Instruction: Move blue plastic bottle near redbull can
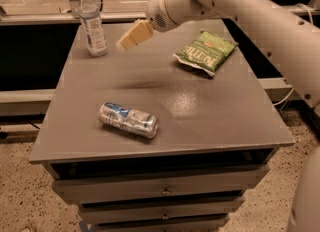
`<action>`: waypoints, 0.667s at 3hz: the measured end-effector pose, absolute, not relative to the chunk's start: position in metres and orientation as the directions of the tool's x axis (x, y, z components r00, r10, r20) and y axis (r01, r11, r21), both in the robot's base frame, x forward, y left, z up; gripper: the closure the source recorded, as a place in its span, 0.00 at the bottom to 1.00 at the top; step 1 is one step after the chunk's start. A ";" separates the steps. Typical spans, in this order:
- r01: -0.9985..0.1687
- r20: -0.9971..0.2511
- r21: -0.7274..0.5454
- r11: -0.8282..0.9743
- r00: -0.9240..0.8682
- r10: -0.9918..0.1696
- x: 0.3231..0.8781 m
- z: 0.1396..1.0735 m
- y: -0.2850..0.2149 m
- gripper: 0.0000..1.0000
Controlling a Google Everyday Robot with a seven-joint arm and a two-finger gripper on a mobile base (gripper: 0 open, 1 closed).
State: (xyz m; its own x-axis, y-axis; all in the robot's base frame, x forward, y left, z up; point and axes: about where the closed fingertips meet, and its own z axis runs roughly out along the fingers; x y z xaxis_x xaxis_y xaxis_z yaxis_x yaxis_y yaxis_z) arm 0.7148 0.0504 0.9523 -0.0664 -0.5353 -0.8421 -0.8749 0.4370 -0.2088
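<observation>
The blue plastic bottle [92,23] stands upright at the far left corner of the grey table [215,111]; it has a white cap and a white-and-blue label. The redbull can [128,119] lies on its side near the front left of the table, slightly dented. My gripper [134,35] hangs above the table's far middle, a short way right of the bottle and apart from it, holding nothing that I can see. The white arm reaches in from the upper right.
A green chip bag [206,51] lies at the far right of the table. Drawers [162,190] sit under the tabletop. A low ledge [30,18] runs behind the table.
</observation>
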 end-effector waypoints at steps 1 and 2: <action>-0.890 -0.909 -0.202 0.408 0.015 -0.417 0.752 0.940 0.099 0.00; -0.912 -0.951 -0.191 0.363 0.081 -0.299 0.782 0.935 0.146 0.00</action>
